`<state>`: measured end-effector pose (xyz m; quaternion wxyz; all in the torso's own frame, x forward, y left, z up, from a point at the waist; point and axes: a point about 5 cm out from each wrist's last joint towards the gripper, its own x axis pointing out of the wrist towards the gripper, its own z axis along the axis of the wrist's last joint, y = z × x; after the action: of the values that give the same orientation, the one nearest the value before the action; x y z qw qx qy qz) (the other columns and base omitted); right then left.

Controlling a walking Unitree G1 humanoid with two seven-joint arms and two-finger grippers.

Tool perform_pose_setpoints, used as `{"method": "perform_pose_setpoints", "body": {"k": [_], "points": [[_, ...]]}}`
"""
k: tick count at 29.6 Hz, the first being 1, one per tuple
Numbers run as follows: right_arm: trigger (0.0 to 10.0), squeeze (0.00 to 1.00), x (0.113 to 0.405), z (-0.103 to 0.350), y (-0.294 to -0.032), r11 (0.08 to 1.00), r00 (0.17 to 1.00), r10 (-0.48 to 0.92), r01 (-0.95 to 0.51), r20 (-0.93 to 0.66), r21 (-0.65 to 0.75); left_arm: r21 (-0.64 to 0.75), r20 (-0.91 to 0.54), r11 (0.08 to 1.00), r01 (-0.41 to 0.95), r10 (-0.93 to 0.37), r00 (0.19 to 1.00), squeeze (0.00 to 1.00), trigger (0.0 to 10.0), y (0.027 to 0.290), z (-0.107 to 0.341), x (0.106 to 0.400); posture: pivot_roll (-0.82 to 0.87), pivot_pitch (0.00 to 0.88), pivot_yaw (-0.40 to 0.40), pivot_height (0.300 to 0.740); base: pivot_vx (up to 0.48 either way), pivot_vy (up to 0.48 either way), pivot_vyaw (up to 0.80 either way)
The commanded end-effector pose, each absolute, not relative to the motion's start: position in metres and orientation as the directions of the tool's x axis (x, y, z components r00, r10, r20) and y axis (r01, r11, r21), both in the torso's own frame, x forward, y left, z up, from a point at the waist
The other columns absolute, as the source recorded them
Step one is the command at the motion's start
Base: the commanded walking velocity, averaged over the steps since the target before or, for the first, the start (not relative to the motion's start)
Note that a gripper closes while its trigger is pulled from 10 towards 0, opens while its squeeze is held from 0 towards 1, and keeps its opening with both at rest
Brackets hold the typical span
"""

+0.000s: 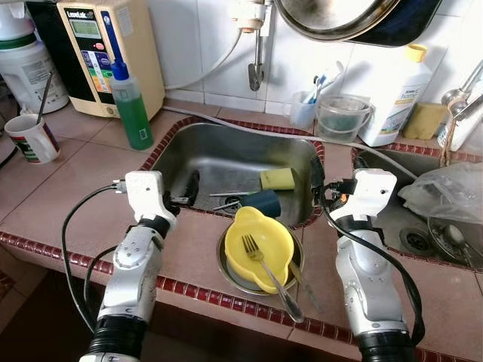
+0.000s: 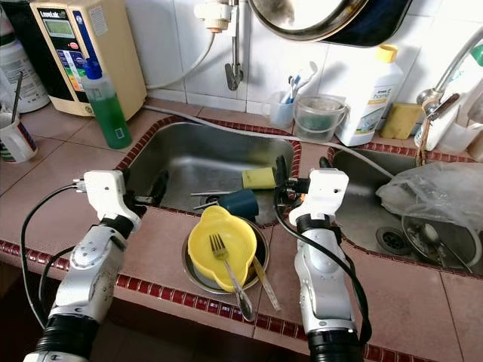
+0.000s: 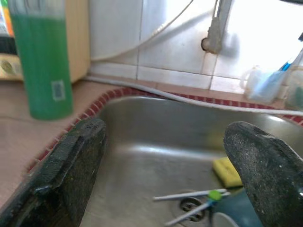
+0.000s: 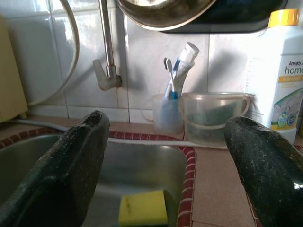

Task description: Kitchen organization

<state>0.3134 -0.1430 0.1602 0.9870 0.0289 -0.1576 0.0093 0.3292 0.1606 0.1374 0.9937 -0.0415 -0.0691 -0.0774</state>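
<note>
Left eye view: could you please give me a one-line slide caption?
Both open grippers, left gripper and right gripper, hover at the steel sink behind a yellow plastic bowl holding a metal fork.

Left end effector [image 3: 165, 170] (fingers spread) hangs above the sink [image 3: 156, 137]; green bottle [image 3: 40, 59] beside it.

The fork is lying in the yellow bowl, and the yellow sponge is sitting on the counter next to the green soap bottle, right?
Not quite. The fork does lie in the yellow bowl, but the yellow sponge is down inside the sink, near its right wall, beside a dark blue cup. The green soap bottle stands on the counter at the sink's left corner. The left eye view shows this.
</note>
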Motion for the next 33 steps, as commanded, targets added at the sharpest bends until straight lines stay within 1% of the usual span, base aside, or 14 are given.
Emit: {"method": "perform_pose_setpoints", "body": {"k": [1,3,4,6,7,9,12,16,19,25,27,33], "points": [[10.0,0.00,0.312,0.162,-0.142,0.998,0.948,0.006,-0.026,0.319,0.057,-0.036,0.147,0.986,0.165,-0.158,0.977,0.00,10.0,0.159,0.141,0.332,-0.12,0.016,0.058,0.740,0.000,0.000,0.00],[10.0,0.00,0.312,0.157,-0.141,0.999,0.949,0.011,-0.025,0.315,0.038,-0.040,0.159,0.983,0.180,-0.172,0.972,0.00,10.0,0.160,0.140,0.332,-0.14,0.000,0.069,0.740,0.000,0.000,0.00],[10.0,0.00,0.311,0.157,-0.141,1.000,0.950,0.010,-0.016,0.313,0.017,-0.032,0.153,0.983,0.181,-0.174,0.973,0.00,10.0,0.160,0.140,0.332,-0.15,0.006,0.075,0.740,0.000,0.000,0.00],[10.0,0.00,0.306,0.157,-0.144,0.999,0.947,-0.004,-0.009,0.322,0.038,-0.043,0.151,0.981,0.188,-0.180,0.972,0.00,10.0,0.158,0.138,0.331,-0.16,0.017,0.080,0.740,0.000,0.000,0.00],[10.0,0.00,0.306,0.156,-0.146,0.999,0.947,-0.010,-0.002,0.320,0.036,-0.034,0.146,0.982,0.184,-0.178,0.973,0.00,10.0,0.157,0.137,0.332,-0.16,0.002,0.084,0.740,0.000,0.000,0.00],[10.0,0.00,0.306,0.157,-0.146,0.999,0.948,-0.019,0.007,0.319,0.039,-0.032,0.147,0.983,0.180,-0.173,0.974,0.00,10.0,0.155,0.139,0.334,-0.17,0.014,0.102,0.740,0.000,0.000,0.00],[10.0,0.00,0.307,0.154,-0.146,0.999,0.949,-0.023,0.015,0.314,0.030,-0.016,0.140,0.987,0.162,-0.158,0.977,0.00,10.0,0.150,0.139,0.337,-0.18,0.002,0.114,0.740,0.000,0.000,0.00],[10.0,0.00,0.310,0.154,-0.140,1.000,0.952,0.008,-0.015,0.306,0.022,-0.002,0.130,0.991,0.131,-0.130,0.983,0.00,10.0,0.141,0.139,0.338,-0.17,0.001,0.113,0.740,0.000,0.000,0.00],[10.0,0.00,0.312,0.154,-0.139,1.000,0.951,0.021,-0.023,0.307,0.001,0.002,0.129,0.990,0.139,-0.138,0.982,0.00,10.0,0.140,0.137,0.337,-0.15,0.000,0.106,0.740,0.000,0.000,0.00],[10.0,0.00,0.316,0.154,-0.138,1.000,0.953,0.025,-0.028,0.303,0.008,0.002,0.148,0.993,0.119,-0.118,0.982,0.00,10.0,0.145,0.138,0.334,-0.13,0.000,0.093,0.740,0.000,0.000,0.00],[10.0,0.00,0.317,0.153,-0.136,0.999,0.953,0.030,-0.036,0.301,0.015,-0.003,0.152,0.994,0.110,-0.109,0.982,0.00,10.0,0.148,0.138,0.332,-0.11,0.000,0.074,0.740,0.000,0.000,0.00],[10.0,0.00,0.323,0.155,-0.131,0.998,0.950,0.050,-0.060,0.307,0.024,-0.011,0.162,0.994,0.106,-0.102,0.982,0.00,10.0,0.154,0.138,0.333,-0.10,0.000,0.057,0.740,0.000,0.000,0.00]]}}
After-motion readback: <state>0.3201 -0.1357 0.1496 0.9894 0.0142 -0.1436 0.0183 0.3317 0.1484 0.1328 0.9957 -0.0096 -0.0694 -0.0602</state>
